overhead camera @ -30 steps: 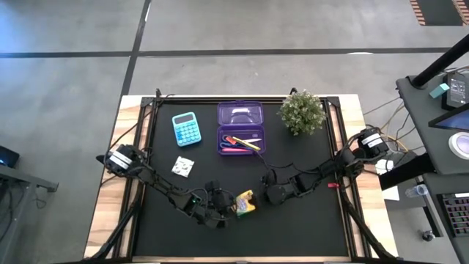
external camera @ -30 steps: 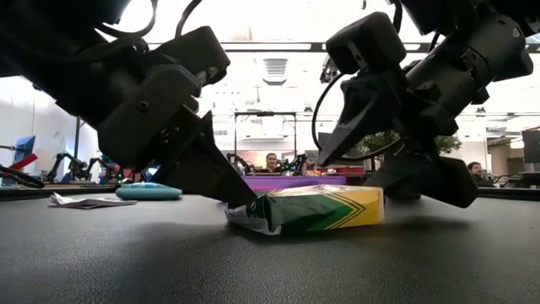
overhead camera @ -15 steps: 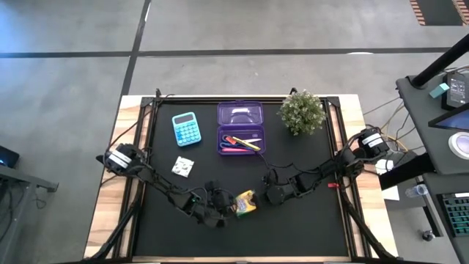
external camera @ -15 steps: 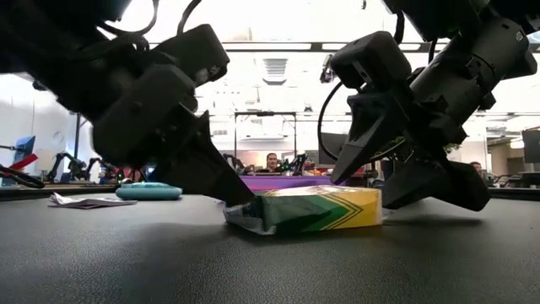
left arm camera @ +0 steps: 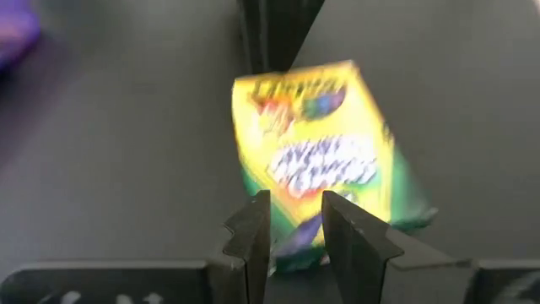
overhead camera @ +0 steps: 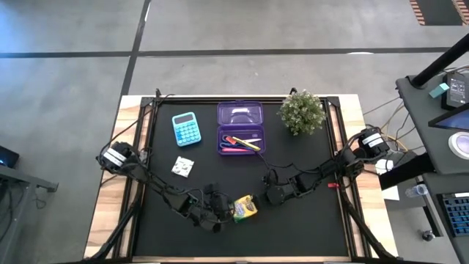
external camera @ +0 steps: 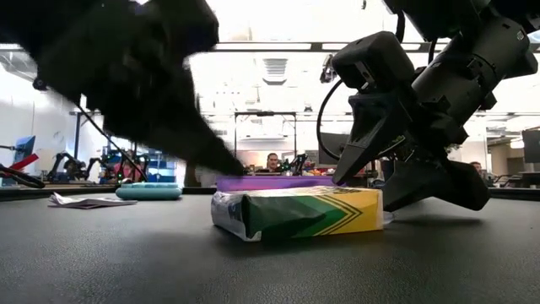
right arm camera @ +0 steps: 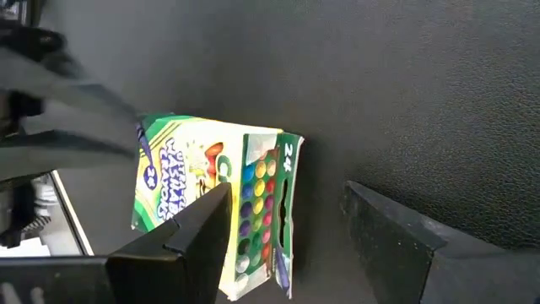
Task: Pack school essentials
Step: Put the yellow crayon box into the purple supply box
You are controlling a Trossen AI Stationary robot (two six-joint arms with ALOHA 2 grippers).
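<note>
Behind crayon box (overhead camera: 245,208): purple case (overhead camera: 240,127), calculator (overhead camera: 185,128), plant (overhead camera: 303,112). Left fingers (left arm camera: 253,232) nearly closed, empty; right fingers (right arm camera: 202,224) spread.

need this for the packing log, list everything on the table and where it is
crayon box: one, yellow-green, front centre of mat
pencil case: one, purple, open, back centre, pens inside
calculator: one, blue, back left
packet: one, white patterned, left of centre
plant: one, green, back right
left gripper: narrowly parted, at the crayon box's end
right gripper: open, beside the crayon box
</note>
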